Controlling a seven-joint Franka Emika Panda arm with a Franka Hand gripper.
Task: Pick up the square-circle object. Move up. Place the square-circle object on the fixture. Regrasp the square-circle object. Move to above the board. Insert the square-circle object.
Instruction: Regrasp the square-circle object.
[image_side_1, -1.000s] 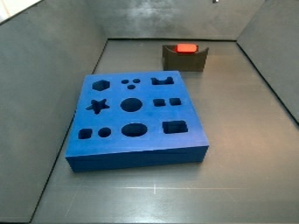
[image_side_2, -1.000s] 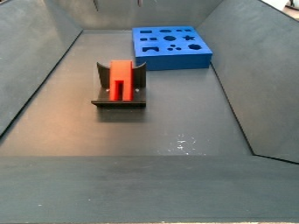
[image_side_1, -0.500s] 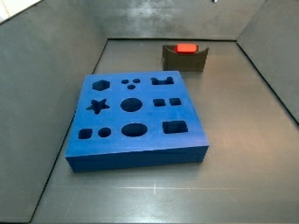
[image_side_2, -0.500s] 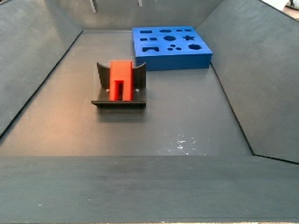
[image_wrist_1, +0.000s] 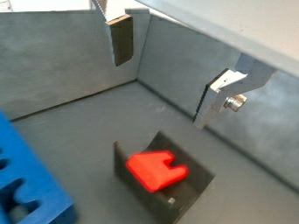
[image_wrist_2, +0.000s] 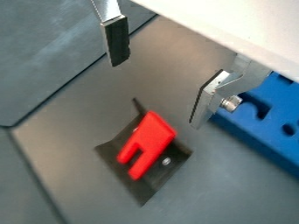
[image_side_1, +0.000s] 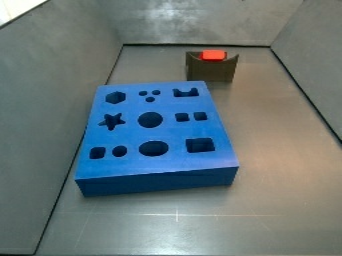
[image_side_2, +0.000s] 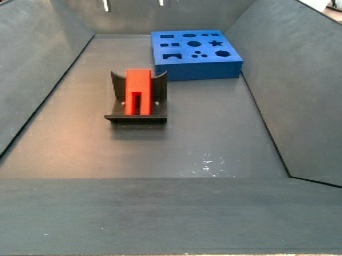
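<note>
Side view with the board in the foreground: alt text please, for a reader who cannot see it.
A red square-circle object sits in the dark fixture at the back of a grey enclosure, behind the blue board with its empty cut-outs. The gripper is out of frame.

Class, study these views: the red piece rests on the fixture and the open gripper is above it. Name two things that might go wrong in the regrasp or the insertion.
1. The gripper hangs open, well above the square-circle object, which lies angled in the fixture; fingers closing off-centre might tip it out.
2. The board has many similar holes; a skewed regrasp might jam the pegs at insertion.
</note>
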